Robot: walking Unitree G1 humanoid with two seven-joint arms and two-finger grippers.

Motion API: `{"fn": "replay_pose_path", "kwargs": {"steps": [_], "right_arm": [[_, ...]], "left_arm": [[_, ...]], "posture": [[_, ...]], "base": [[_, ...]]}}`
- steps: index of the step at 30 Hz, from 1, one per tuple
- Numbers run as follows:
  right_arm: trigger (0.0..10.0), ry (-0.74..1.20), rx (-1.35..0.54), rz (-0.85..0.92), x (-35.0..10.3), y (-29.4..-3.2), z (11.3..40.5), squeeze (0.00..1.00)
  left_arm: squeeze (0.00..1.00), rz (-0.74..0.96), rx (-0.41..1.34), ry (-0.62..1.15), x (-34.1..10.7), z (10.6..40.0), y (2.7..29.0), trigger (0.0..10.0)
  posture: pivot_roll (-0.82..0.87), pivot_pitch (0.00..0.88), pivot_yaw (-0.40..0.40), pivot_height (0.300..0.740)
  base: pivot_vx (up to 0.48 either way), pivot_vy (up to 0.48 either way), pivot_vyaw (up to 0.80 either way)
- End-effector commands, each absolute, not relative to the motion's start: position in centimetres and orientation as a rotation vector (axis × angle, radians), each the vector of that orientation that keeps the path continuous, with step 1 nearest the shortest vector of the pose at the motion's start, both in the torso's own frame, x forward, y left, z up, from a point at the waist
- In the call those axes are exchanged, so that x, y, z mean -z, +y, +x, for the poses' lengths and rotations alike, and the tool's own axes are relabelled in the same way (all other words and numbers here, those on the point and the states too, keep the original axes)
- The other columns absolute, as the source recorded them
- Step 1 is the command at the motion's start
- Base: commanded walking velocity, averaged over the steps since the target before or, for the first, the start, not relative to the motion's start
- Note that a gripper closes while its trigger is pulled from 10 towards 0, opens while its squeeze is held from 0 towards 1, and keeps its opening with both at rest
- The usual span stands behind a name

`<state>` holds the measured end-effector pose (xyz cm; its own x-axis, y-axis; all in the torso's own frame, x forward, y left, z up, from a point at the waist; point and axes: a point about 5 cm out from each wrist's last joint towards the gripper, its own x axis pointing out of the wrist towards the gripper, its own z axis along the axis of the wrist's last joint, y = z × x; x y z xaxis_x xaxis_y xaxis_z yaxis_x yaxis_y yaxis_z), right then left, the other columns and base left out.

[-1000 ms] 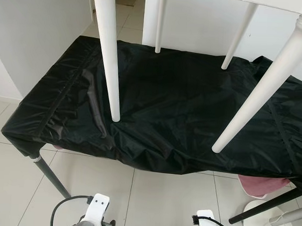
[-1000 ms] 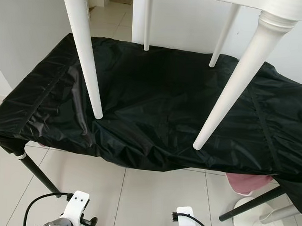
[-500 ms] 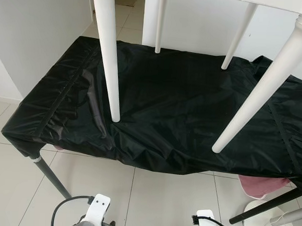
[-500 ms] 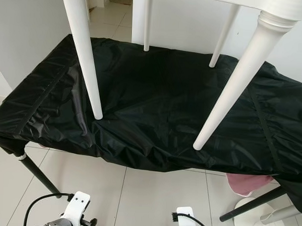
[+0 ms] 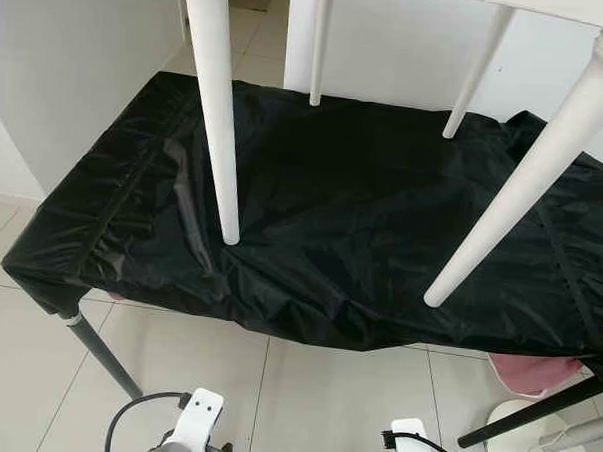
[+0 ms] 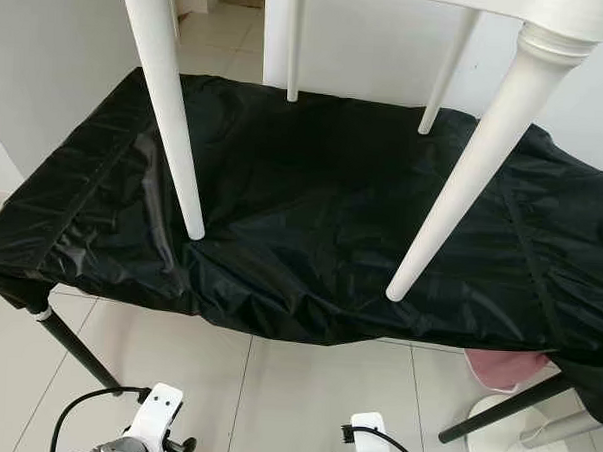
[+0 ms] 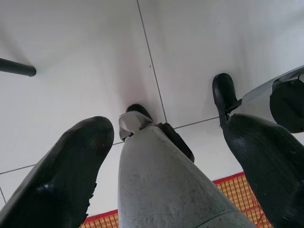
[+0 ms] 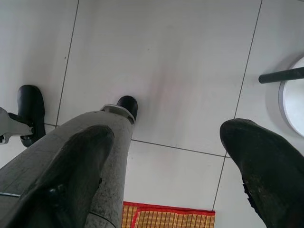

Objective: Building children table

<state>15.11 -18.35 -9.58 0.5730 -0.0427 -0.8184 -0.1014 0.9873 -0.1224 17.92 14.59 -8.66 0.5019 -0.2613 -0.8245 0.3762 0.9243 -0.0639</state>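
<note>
A white children's table stands on a black cloth-covered bench (image 5: pixel 362 209). Its tapered near left leg (image 5: pixel 218 112) and near right leg (image 5: pixel 529 176) rest on the cloth, and two thinner far legs (image 5: pixel 319 47) (image 5: pixel 475 73) stand near the wall. The top's edge (image 5: pixel 591 8) shows at the upper right. Both arms hang low in front of the bench, their white wrists (image 5: pixel 198 422) (image 5: pixel 407 441) at the picture's lower edge. My left gripper (image 7: pixel 166 180) and right gripper (image 8: pixel 175 180) are open, empty, and point down at the tiled floor beside my own legs.
The bench stands on dark metal legs (image 5: pixel 101 352). A pink object (image 5: pixel 535 371) lies under its right end, beside a white round stand base (image 5: pixel 532 446). White walls close the left and back. A red-edged woven mat (image 8: pixel 166 216) lies on the floor behind my feet.
The view has shifted very slightly. The table, the cloth and both arms stand as before.
</note>
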Motion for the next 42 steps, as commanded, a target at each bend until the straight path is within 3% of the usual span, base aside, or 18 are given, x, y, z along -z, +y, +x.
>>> {"fn": "replay_pose_path", "kwargs": {"steps": [1, 42], "right_arm": [[10.0, 1.006, -0.035, -0.168, 10.03, -18.35, 14.06, 0.0], [10.0, 1.003, -0.07, -0.241, 10.05, -18.38, 13.96, 0.0]], "left_arm": [[0.0, 0.152, 0.352, 0.995, 8.9, 17.58, 14.85, 10.0], [0.0, 0.145, 0.345, 1.01, 9.1, 17.19, 14.73, 10.0]], "posture": [[0.0, 0.0, -0.039, 0.74], [0.0, 0.0, -0.047, 0.74]], "base": [[0.0, 0.0, 0.0], [0.0, 0.0, 0.0]]}}
